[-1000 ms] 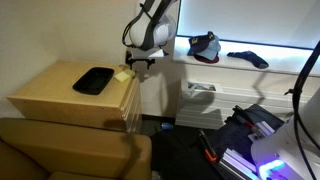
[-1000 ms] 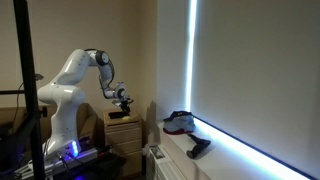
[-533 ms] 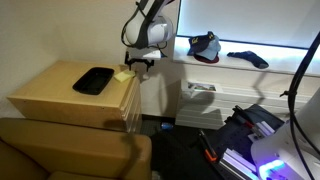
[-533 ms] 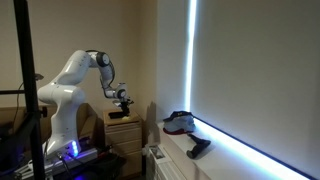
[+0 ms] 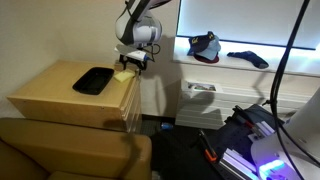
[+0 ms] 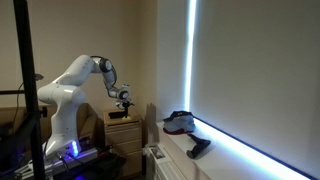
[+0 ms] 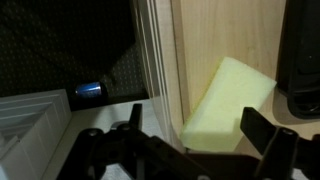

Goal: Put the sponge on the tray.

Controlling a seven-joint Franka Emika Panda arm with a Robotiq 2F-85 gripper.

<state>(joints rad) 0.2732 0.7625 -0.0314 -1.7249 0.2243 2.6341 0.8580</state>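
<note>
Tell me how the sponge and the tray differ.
The sponge is pale yellow-green; the tray is black. The sponge is a small thick block; the tray is flat, low-rimmed and several times larger. The sponge lies at the edge of the cabinet, the tray further in. Both are rectangular and rest on its top.

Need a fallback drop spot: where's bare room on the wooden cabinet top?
Free: cabinet top beyond the tray on its side away from the sponge, and the strip along the front edge. Crowded: the corner holding the sponge, with the hand above it.
</note>
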